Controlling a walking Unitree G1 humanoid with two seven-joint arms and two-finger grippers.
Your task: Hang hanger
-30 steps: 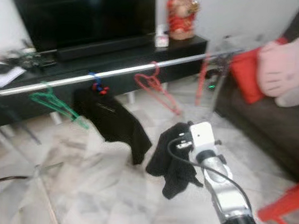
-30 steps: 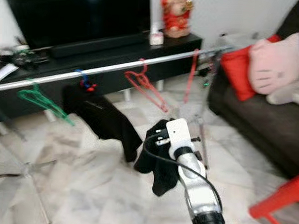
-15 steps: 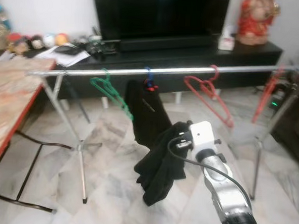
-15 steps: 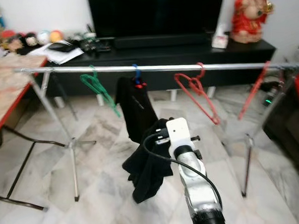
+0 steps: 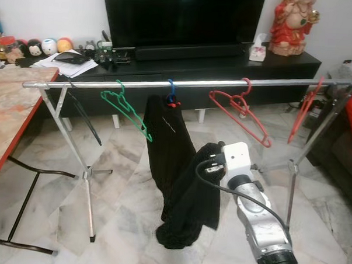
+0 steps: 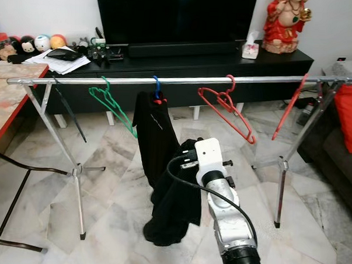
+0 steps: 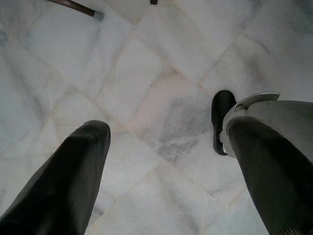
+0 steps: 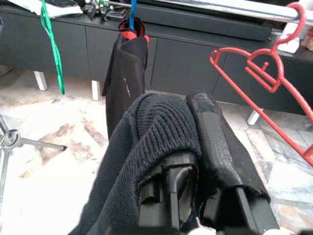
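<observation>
1. Right gripper point(image 8: 195, 147) is raised in front of the rail, fingers closed on a black garment point(image 5: 190, 208) that drapes over them and hangs down toward the floor.
2. Whether a hanger sits inside that garment cannot be told; the cloth hides it.
3. Left gripper point(image 7: 161, 161) points down at the marble floor point(image 7: 146, 73), fingers spread wide with nothing between them.
4. Silver rail point(image 5: 195, 84) runs across the room on tripod legs, in front of a black TV stand point(image 5: 226, 61).
5. On the rail, from the robot's left: a black hanger point(image 5: 83, 113), a green hanger point(image 5: 127, 109), a blue hanger point(image 5: 171, 91) carrying a second black garment point(image 5: 164, 137), a red hanger point(image 5: 241, 111), and another red hanger point(image 5: 305, 111) near the far right end.
6. Held garment hangs just in front of the one on the blue hanger, between the green and red hangers.
7. A red figurine point(image 5: 293, 26) stands on the TV stand; a table point(image 5: 7, 119) is at the left.
</observation>
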